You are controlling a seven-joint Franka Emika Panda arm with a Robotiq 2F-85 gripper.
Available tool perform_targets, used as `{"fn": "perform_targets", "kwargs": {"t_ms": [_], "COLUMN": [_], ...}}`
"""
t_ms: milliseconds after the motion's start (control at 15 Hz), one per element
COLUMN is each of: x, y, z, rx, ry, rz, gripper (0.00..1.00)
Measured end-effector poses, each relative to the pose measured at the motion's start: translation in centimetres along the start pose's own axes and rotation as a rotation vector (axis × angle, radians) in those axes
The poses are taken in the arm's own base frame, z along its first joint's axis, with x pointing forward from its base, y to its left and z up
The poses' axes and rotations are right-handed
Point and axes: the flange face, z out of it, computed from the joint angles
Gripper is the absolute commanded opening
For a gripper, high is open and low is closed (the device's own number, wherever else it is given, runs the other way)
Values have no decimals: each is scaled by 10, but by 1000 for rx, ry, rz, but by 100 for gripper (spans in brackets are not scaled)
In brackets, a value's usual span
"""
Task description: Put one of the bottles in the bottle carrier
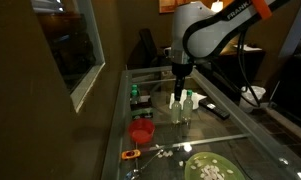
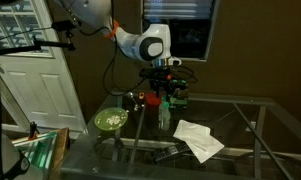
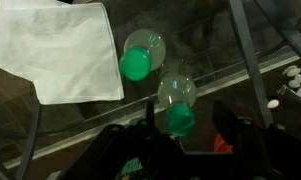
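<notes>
Two pale see-through bottles with green caps stand upright on the glass table. In the wrist view one bottle (image 3: 177,112) has its cap between my two dark fingers, and the other bottle (image 3: 138,58) stands just beyond it. My gripper (image 3: 180,140) is open, with a finger on either side of the near bottle; I see no contact. In both exterior views the gripper (image 1: 178,88) (image 2: 163,88) hangs straight down over the bottles (image 1: 177,108) (image 2: 164,112). The dark bottle carrier (image 1: 139,99) with green-capped necks sits further back on the table.
A red cup (image 1: 141,131) stands near the bottles. A green round plate (image 1: 210,168) (image 2: 111,120) holds pale bits. A white cloth (image 3: 55,45) (image 2: 198,138) lies beside the bottles. An orange-handled tool (image 1: 130,155) lies near the table edge.
</notes>
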Motion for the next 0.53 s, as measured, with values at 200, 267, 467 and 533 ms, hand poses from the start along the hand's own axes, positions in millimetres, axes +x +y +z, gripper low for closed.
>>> {"fn": "perform_targets", "kwargs": {"t_ms": [200, 267, 467, 533], "x": [3, 4, 6, 7], "y": [2, 3, 7, 9], "z": [3, 4, 3, 2], "rx": [3, 4, 12, 14], "ry": [-7, -10, -27, -33], "rz": [4, 5, 17, 22], "gripper": [61, 63, 65, 65]}}
